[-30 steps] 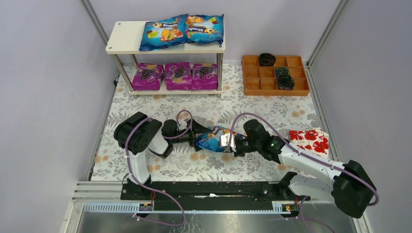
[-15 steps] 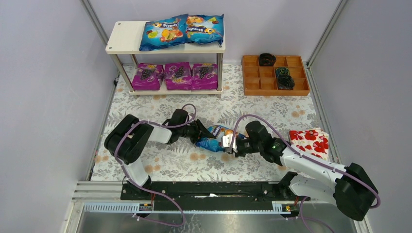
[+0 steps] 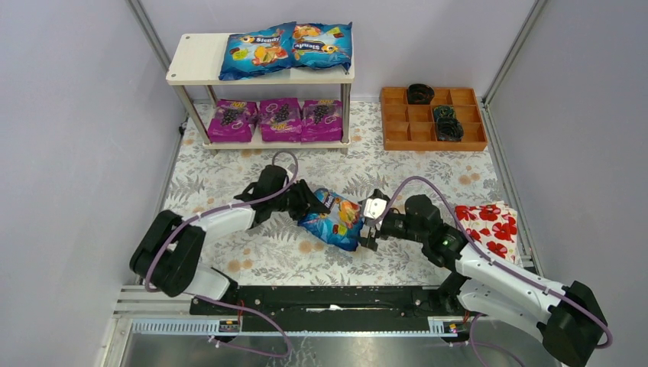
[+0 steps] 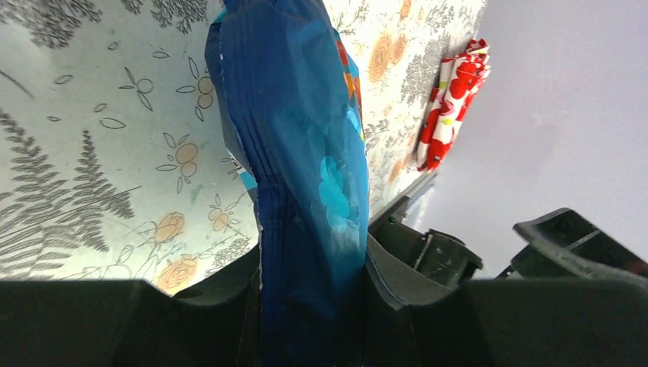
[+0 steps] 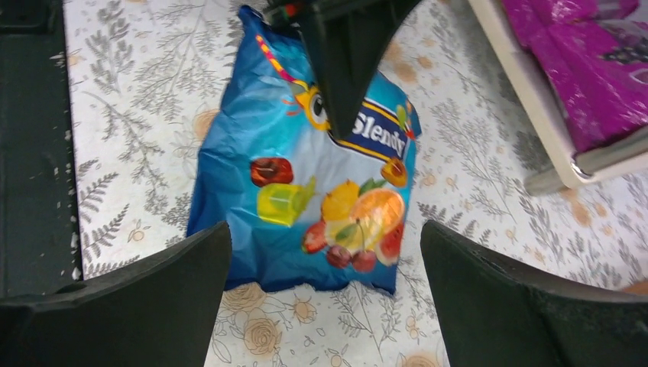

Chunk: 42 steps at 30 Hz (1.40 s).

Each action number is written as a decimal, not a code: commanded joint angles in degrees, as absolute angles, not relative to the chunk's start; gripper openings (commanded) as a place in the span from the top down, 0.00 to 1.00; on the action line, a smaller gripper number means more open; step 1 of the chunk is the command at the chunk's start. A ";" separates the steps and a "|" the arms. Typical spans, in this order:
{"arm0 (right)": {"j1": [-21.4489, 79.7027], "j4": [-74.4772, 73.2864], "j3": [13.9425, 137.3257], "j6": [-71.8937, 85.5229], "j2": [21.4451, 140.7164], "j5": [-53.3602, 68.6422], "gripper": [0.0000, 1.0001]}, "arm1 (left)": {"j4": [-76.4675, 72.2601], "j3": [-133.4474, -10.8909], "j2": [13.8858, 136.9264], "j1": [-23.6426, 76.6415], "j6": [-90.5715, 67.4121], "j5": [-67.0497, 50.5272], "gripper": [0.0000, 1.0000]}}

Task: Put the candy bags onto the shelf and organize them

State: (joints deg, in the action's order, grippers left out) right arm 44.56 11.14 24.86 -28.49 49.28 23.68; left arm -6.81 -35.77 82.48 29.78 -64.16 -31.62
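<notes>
Roughly mid-table, a blue candy bag [image 3: 334,220] hangs over the floral cloth [image 3: 229,172], its printed face up and its top seam pinched in the left gripper [image 3: 313,205]. The left wrist view shows that gripper's fingers [image 4: 386,279] pressed against both sides of the plastic. From above, I cannot tell for sure whether the bag's lower end touches the cloth or hangs just clear of it. The right gripper [image 3: 371,222] sits just beside the bag's right edge with its jaws spread wide, gripping nothing.

Farther back stands the shelf [image 3: 191,63]. Two more blue bags [image 3: 256,52] [image 3: 322,44] lie side by side on the right part of its top board. Three purple bags [image 3: 231,119] [image 3: 280,119] [image 3: 322,118] fill the lower board in a row. An orange tray [image 3: 393,138] sits to the shelf's right, and a white packet with red flowers [image 3: 489,222] lies at the right edge, behind the right arm.
</notes>
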 commanded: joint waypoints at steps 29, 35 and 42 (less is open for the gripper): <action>44.39 18.41 21.69 -22.56 46.99 17.12 0.00 | 48.29 -86.77 52.59 12.31 -42.06 -5.13 0.79; 44.39 18.41 21.92 -22.19 47.07 18.16 0.00 | 53.20 -109.04 58.27 12.35 -34.94 10.66 0.77; 44.38 18.26 22.00 -21.80 46.67 18.78 0.00 | 38.73 -118.09 66.58 12.30 -35.99 22.54 0.78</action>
